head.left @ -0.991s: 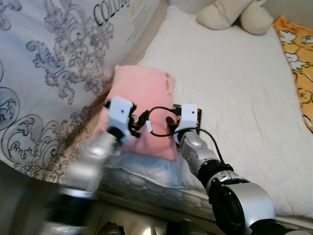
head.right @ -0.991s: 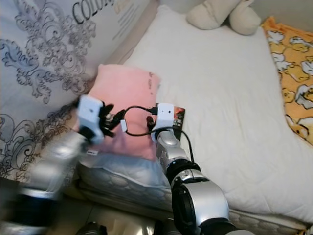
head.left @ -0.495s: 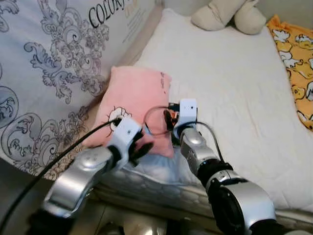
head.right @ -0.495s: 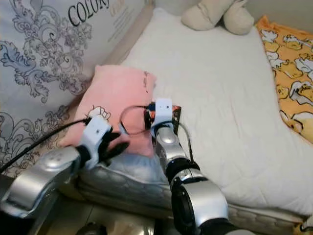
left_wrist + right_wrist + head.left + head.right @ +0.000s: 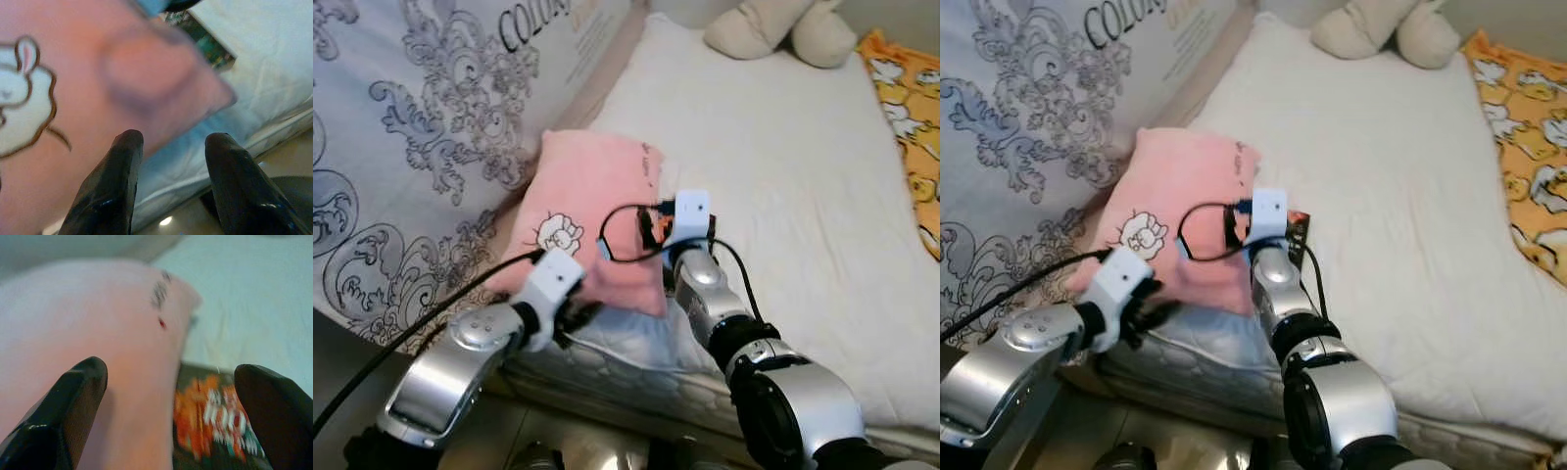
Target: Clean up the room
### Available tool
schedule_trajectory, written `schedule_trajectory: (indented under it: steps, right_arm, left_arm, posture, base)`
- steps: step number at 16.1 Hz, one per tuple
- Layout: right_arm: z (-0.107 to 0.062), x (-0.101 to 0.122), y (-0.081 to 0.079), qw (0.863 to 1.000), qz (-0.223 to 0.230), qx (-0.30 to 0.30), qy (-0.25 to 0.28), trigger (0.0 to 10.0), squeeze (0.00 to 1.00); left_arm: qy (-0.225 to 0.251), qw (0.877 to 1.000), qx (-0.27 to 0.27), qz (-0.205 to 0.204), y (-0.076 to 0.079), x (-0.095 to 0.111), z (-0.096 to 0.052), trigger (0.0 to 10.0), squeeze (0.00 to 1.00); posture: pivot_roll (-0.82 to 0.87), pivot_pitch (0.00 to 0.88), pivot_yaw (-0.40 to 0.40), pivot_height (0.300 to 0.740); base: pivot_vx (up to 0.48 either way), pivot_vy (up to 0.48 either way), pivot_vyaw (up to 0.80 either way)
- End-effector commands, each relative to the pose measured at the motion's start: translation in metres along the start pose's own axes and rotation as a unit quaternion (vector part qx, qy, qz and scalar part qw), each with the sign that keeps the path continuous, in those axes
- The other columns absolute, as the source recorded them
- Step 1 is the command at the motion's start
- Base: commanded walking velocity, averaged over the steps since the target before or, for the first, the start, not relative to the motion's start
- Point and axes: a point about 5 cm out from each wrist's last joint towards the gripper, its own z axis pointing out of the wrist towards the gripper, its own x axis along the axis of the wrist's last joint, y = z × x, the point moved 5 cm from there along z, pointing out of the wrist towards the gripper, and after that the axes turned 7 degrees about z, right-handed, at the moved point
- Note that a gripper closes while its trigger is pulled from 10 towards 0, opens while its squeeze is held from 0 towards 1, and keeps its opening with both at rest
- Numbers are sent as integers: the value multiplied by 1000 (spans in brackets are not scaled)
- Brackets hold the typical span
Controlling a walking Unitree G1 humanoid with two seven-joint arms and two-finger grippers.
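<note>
A pink pillow (image 5: pixel 592 211) with a cartoon rabbit print lies on the near left corner of the white bed (image 5: pixel 783 176). A small dark packet with orange print (image 5: pixel 215 423) lies by the pillow's right edge, partly tucked under it. My left gripper (image 5: pixel 176 139) is open at the pillow's near edge, low by the mattress side, with nothing between its fingers (image 5: pixel 115 183). My right gripper (image 5: pixel 171 369) is wide open over the pillow's right edge and the packet, with one finger (image 5: pixel 73 401) on each side.
A large grey patterned board (image 5: pixel 421 127) leans along the bed's left side. A beige plush toy (image 5: pixel 783 27) sits at the far end. An orange cartoon blanket (image 5: pixel 911 108) covers the right edge. Floor shows below the mattress.
My left arm has dropped from the top of the pillow to its near edge, uncovering the rabbit print. The right gripper has stayed by the pillow's right edge.
</note>
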Motion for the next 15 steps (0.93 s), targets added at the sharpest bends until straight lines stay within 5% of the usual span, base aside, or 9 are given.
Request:
schedule_trajectory:
  steps: [1,3,4,5,6,9,13,15]
  right_arm:
    - [4,31,4,998,-12,-8,63,10000,1000]
    - [1,64,26,990,-38,-43,131,10000,1000]
    - [-3,68,50,985,-63,-87,136,10000,1000]
    - [-6,66,57,984,-69,-96,133,10000,1000]
    - [-14,51,67,986,-72,-98,115,10000,0]
    - [-29,26,77,989,-63,-103,82,10000,0]
    - [-32,37,56,990,-61,-75,99,10000,0]
    - [-34,40,55,990,-64,-72,103,10000,0]
  left_arm:
    - [30,999,-8,-11,1,16,-4,10000,0]
    - [39,999,-14,-21,0,18,-6,10000,0]
    - [40,998,-20,-38,2,16,-6,10000,0]
    - [40,998,-24,-43,3,15,-6,10000,0]
    - [29,998,-39,-47,10,9,-5,10000,0]
    - [-10,997,-70,-42,21,-7,-1,10000,0]
    - [-77,997,-9,-8,-22,-35,30,10000,0]
    - [-83,997,-6,-5,-26,-37,31,10000,0]
  posture:
    - [43,92,-53,736]
    - [43,90,-57,736]
    - [43,90,-57,736]
    - [30,84,-63,736]
    - [23,83,-66,736]
    - [3,84,-58,736]
    - [-38,85,-39,736]
    - [-38,85,-39,736]
  base:
    - [0,0,0]
    - [0,0,0]
    - [0,0,0]
    - [0,0,0]
    - [0,0,0]
    - [0,0,0]
    - [0,0,0]
    - [0,0,0]
